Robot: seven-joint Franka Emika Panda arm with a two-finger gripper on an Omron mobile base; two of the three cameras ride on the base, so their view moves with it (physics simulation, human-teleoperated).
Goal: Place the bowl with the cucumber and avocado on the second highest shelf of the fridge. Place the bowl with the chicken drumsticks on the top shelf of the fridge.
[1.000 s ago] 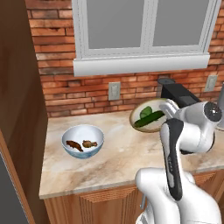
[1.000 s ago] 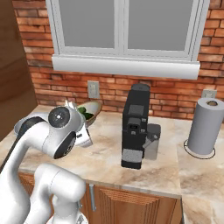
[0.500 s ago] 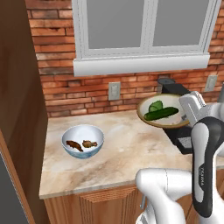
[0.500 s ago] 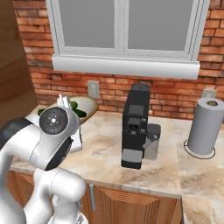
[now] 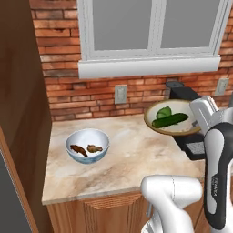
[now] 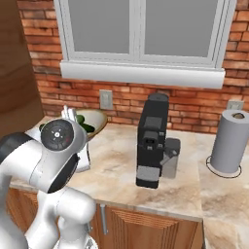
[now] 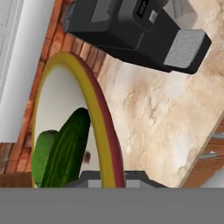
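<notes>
My hand (image 5: 196, 124) grips the yellow-rimmed bowl (image 5: 175, 130) at its rim, lifted off the surface (image 5: 132, 159) w/ cucumber (image 5: 170, 120) + avocado (image 5: 163, 112) inside — just in front of the coffee machine (image 6: 153, 141). Drumsticks (image 5: 85, 149) sit in the white bowl (image 5: 88, 145), well apart to the left.

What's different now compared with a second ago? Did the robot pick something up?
The claw has lifted the bowl holding the cucumber and avocado higher off the counter, swinging it toward the coffee machine. It gripped the bowl's rim throughout. The bowl of chicken drumsticks, the coffee machine and the paper towel roll stayed put.
</notes>
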